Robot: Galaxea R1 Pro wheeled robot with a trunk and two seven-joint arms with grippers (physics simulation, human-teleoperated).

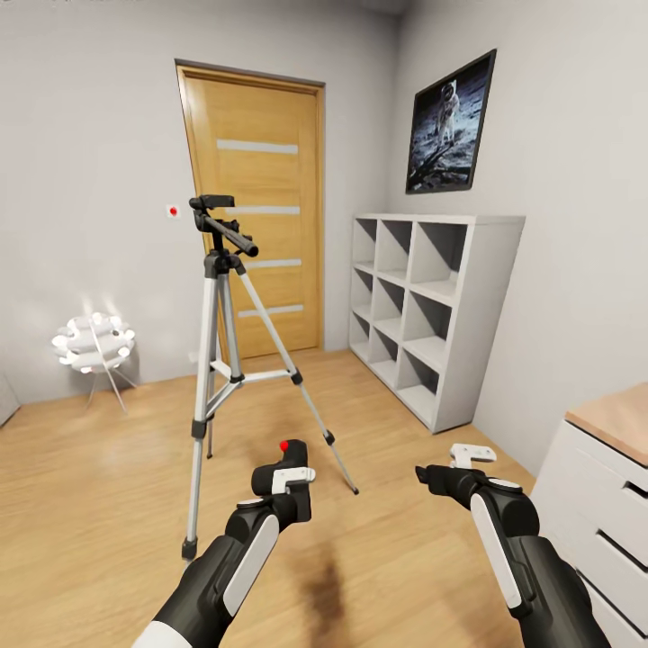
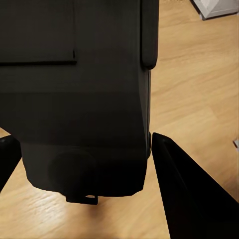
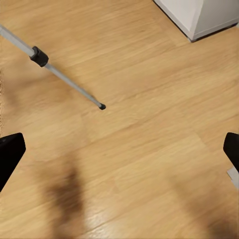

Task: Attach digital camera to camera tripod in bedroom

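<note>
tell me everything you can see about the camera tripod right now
The camera tripod stands upright on the light wood floor, in front of the wooden door. It has three spread silver telescopic legs with black joints and feet, braced to a centre column. Its black head carries a long pan handle angled down to the right; nothing is mounted on it. One lower leg and foot show in the right wrist view. Nothing touches it but the floor.

The camera tripod (image 1: 220, 360) stands on the floor (image 1: 108, 504) before me, in front of the door (image 1: 261, 207) — the lamp (image 1: 94, 346) to its left, the cube shelf (image 1: 432, 310) right, the poster (image 1: 450, 121) above the shelf, a desk (image 1: 612, 477) at my right.
</note>
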